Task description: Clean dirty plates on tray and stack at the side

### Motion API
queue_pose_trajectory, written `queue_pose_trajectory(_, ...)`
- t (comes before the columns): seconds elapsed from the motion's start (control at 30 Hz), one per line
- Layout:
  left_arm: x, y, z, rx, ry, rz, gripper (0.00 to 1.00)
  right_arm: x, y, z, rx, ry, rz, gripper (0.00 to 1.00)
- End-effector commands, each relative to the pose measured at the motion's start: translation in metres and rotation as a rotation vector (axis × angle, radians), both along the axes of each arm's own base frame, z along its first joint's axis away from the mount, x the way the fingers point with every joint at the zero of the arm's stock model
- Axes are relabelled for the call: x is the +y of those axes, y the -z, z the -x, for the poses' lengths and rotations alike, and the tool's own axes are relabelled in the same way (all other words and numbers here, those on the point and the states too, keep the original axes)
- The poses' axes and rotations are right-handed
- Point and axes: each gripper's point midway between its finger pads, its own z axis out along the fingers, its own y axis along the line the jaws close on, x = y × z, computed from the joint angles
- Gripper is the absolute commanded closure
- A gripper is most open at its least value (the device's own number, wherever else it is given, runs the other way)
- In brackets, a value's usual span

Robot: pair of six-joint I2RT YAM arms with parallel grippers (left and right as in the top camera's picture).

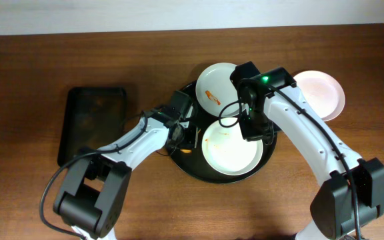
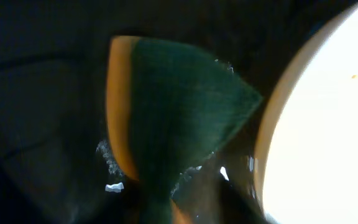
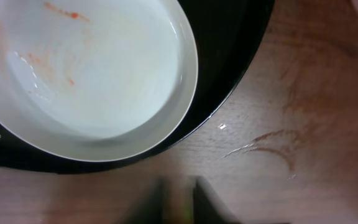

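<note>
At the far left of the wooden table (image 1: 25,73) a rectangular black tray (image 1: 95,123) is lying on its own. The left gripper (image 1: 182,137) is reaching over the left edge of the round black tray (image 1: 191,169). Its wrist view is filling with a green-and-orange sponge (image 2: 179,118) right against the camera, beside a white plate rim. Whether the jaws are clamping the sponge or have let it go I cannot tell.

The far plate (image 1: 212,85) is sitting at the far side of the round tray, partly over its rim, carrying an orange-red smear. The near plate (image 1: 232,152) is lying in the near right part of the tray, showing only faint reddish streaks. The right gripper (image 3: 180,200) is hovering over the tray's right edge, its fingertips standing slightly apart with nothing between them. Further right, the third plate (image 1: 322,93) is resting on the table, off the tray and near it.
</note>
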Motion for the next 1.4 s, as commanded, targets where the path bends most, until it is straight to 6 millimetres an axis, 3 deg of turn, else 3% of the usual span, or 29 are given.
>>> queue_pose_trajectory(0.0, 0.001, 0.006, 0.0, -0.009, -0.006, -0.031, 0.25, -0.004, -0.002, -0.002, 0.007, 0.003, -0.04, 0.39)
queue_pose_trajectory(0.13, 0.001, -0.001, -0.012, -0.056, -0.015, -0.048, 0.22, 0.006, -0.001, -0.007, 0.037, -0.034, -0.231, 0.33)
queue_pose_trajectory(0.2, -0.003, -0.008, -0.019, -0.075, -0.016, -0.036, 0.26, 0.003, -0.002, -0.01, 0.037, -0.015, -0.276, 0.33)
queue_pose_trajectory(0.23, -0.004, -0.012, -0.024, -0.09, -0.019, -0.034, 0.34, -0.002, -0.002, -0.011, 0.035, 0.002, -0.276, 0.33)
queue_pose_trajectory(0.33, -0.001, -0.011, -0.024, -0.096, -0.022, -0.066, 0.43, -0.006, -0.002, -0.012, 0.034, 0.015, -0.276, 0.33)
queue_pose_trajectory(0.53, 0.005, 0.011, -0.013, -0.084, -0.003, -0.175, 0.43, -0.006, 0.002, -0.014, 0.026, 0.016, -0.277, 0.32)
queue_pose_trajectory(0.67, 0.003, 0.033, -0.01, -0.063, 0.011, -0.212, 0.46, -0.006, 0.021, -0.011, 0.034, 0.028, -0.276, 0.27)
queue_pose_trajectory(0.73, 0.004, 0.04, -0.01, -0.055, 0.011, -0.221, 0.57, -0.007, 0.035, -0.008, 0.042, 0.029, -0.273, 0.16)
queue_pose_trajectory(0.87, 0.004, 0.038, -0.013, -0.068, 0.008, -0.223, 0.85, -0.008, 0.071, -0.003, 0.032, 0.027, -0.273, 0.13)
queue_pose_trajectory(0.93, 0.002, 0.035, -0.016, -0.076, 0.007, -0.221, 0.94, -0.009, 0.084, -0.004, 0.01, 0.024, -0.272, 0.13)
queue_pose_trajectory(1.1, -0.001, 0.025, -0.022, -0.085, 0.004, -0.215, 1.0, -0.009, 0.102, -0.006, -0.025, 0.015, -0.278, 0.14)
queue_pose_trajectory(1.27, -0.001, 0.019, -0.026, -0.102, 0.018, -0.212, 1.0, -0.018, 0.103, -0.011, -0.047, 0.013, -0.226, 0.14)
queue_pose_trajectory(1.37, 0.002, 0.019, -0.027, -0.102, 0.011, -0.212, 1.0, -0.016, 0.092, -0.021, -0.079, -0.013, -0.233, 0.15)
